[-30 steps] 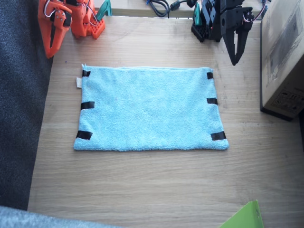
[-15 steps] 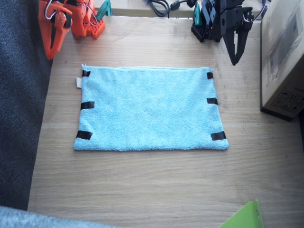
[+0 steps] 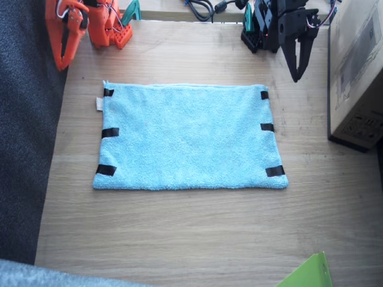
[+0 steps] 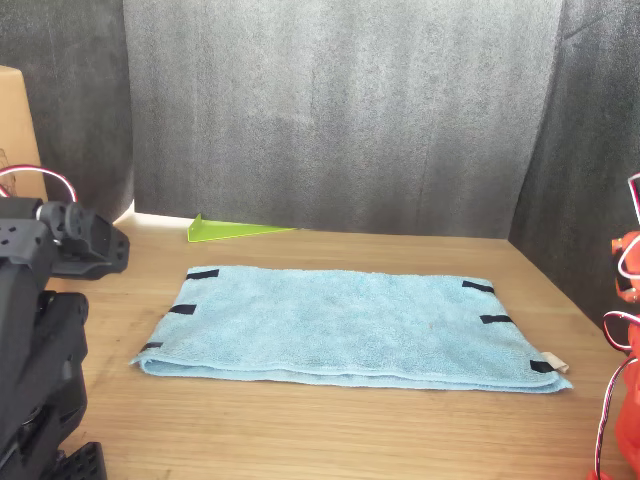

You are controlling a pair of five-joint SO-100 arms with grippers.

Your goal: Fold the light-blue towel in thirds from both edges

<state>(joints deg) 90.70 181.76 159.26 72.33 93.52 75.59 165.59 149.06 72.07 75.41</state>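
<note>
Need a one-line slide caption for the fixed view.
Light-blue towel lies flat and unfolded on the table; right gripper and left gripper wait near the far edge.

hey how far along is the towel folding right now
Nothing is folded yet: the light-blue towel lies flat and spread on the table, black tape strips showing along both short edges. Nothing is in hand; the right gripper and left gripper hang near their bases, clear of the cloth. Both folds remain.
</note>
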